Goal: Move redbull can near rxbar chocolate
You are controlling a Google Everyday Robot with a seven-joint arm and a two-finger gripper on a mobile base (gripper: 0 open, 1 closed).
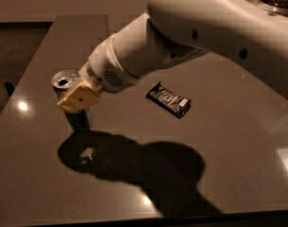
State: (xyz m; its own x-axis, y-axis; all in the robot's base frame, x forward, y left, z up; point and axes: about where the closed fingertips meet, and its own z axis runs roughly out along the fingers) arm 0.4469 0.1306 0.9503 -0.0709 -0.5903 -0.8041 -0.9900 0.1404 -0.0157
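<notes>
Camera view shows the task partly advanced, by my reading: grasp made, placement outstanding. I find the hand [78, 98] at the left side of the bench [229, 145], pinching the redbull can [64, 80] about its middle. One pale pad lies flat across the can's near face and the opposing finger is hidden behind the can, so I infer the pinch from the pad's contact rather than from sight of both sides. The can stands upright, its pull-tab top showing above the pad and its teal lower part below it. I cannot confirm whether its base rests on the bench or hangs just clear; the arm's shadow [134, 164] begins right at the base and masks the contact line. The rxbar chocolate [168, 100] lies flat on the bench to the right of the can, at a slant, untouched by hand or arm [196, 37]. Can and bar are apart, with a stretch of bench between them; I do not rate that as near. Outstanding items, in my judgement: carry the can rightward toward the bar, set it down upright just beside the wrapper without striking it, then release and draw the hand away. Noted risk: a slim tall can tips easily if released before its base sits flat.
</notes>
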